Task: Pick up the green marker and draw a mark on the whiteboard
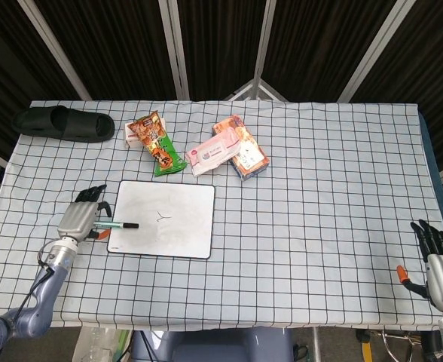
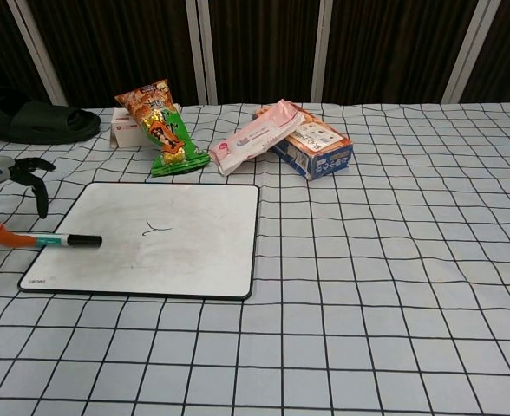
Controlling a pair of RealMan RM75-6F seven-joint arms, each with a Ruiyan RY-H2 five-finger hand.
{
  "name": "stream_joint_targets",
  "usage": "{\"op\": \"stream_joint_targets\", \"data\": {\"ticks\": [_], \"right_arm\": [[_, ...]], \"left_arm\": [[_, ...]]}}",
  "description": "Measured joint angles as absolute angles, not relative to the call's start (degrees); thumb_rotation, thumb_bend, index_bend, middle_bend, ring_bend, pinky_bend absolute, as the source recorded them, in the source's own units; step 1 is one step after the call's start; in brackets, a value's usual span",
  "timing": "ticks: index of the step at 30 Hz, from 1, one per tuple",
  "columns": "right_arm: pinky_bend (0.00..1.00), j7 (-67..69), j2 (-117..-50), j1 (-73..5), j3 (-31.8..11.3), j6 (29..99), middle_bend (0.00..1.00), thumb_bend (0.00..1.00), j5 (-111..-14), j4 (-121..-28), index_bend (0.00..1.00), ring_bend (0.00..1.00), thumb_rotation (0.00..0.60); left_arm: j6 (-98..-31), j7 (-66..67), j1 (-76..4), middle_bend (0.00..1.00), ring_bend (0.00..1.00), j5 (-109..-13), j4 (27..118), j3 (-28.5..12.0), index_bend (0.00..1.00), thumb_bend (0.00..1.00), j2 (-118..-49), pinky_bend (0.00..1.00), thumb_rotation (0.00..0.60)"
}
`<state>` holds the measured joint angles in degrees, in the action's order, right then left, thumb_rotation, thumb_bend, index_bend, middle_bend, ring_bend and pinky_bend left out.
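Marking appears to be done: a small dark squiggle (image 2: 157, 229) is seen near the middle of the whiteboard (image 1: 178, 243), so the step in hand is judged to be setting down or letting go of the marker (image 2: 68, 240). The marker is seen lying roughly level across the board's left edge, its dark end over the white surface and its other end at the left hand (image 1: 80, 219). Whether it is gripped or already released cannot be told; the fingers are seen loosely curled beside it, the orange thumb tip close against its end. The next move is judged to call for a clean release and a withdrawal leftward, without the marker being dragged across the board. The right hand (image 1: 437, 259) is seen at the desk's far right edge, holding nothing, its fingers apart. No open containers are present; a snack bag (image 1: 155, 143), a pink pack (image 1: 214, 153) and a box (image 1: 249, 157) lie closed beyond the board, their contents hidden.
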<state>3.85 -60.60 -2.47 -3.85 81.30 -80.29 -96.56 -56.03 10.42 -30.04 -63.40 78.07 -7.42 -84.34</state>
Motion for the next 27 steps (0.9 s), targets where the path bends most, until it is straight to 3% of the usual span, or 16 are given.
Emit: {"op": "stream_joint_targets", "data": {"ticks": [7,14,21,27], "right_arm": [[0.0,3.9,-60.5,-2.4,-3.8,81.2,0.0,0.35,-80.2,-96.6,0.0,0.0,0.6],[0.0,3.8,-60.4,-2.5,-3.7,81.2,0.0,0.35,-80.7,-96.4,0.0,0.0,0.6],[0.0,3.0,-60.5,-2.6,-3.2,81.8,0.0,0.35,-82.5,-95.2,0.0,0.0,0.6],[0.0,2.3,-60.9,-2.6,-2.9,82.2,0.0,0.35,-83.3,-94.8,0.0,0.0,0.6]], "left_arm": [[-58.2,9.6,-29.0,0.0,0.0,-64.0,80.7,-7.6,0.29,0.26,-83.0,0.0,0.6],[-62.8,7.0,-25.8,0.0,0.0,-65.4,87.5,-7.6,0.03,0.16,-78.3,0.0,0.6],[-73.4,6.8,-19.7,0.0,0.0,-71.8,96.1,-5.0,0.0,0.12,-71.3,0.0,0.6],[-84.6,8.5,-11.7,0.0,0.0,-80.1,98.9,0.5,0.0,0.12,-66.7,0.0,0.6]]}}
